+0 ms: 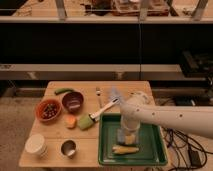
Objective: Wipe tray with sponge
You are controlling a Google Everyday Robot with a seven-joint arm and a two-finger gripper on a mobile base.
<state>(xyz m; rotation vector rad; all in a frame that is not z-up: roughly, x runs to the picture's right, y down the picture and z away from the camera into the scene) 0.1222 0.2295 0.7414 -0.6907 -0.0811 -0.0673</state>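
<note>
Wooden counter (55, 131): your large dark green rimmed plastic tray (152, 146) sits in front-right corner, rim near counter edges. White arm (170, 119) crosses back rim. Hand (126, 134) low, left of mid-tray, closed on small yellow-and-blue sponge (129, 139). Pale yellow elongated item (125, 149) just in front of sponge. Tray's right half open. White-handled green-headed brush (98, 114) beside back-left corner.

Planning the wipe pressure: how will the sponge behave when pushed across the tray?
The sponge, held by the gripper over the tray, looks like soft foam: probably light and squashy. On smooth plastic it likely slides easily, but may shove the pale yellow item near it.
</note>
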